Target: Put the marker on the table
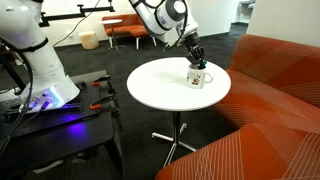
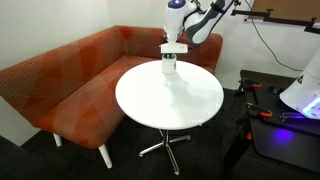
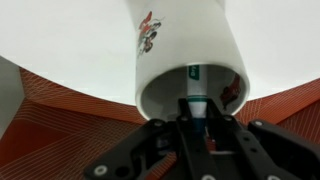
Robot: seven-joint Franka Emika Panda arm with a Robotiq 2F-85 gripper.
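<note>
End effector (image 3: 198, 115) dipped into mouth of mug (image 3: 175, 40), fingers narrowed, sitting either side of marker (image 3: 195, 82). Marker stands inside mug. Actually pinched? Can't tell, too dark. Mug upright on table (image 1: 150, 88), near rim.

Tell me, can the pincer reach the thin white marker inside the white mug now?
Probably yes: in the wrist view the pincer sits at the open mouth of the white mug, and the thin white marker is inside, uncovered.
</note>
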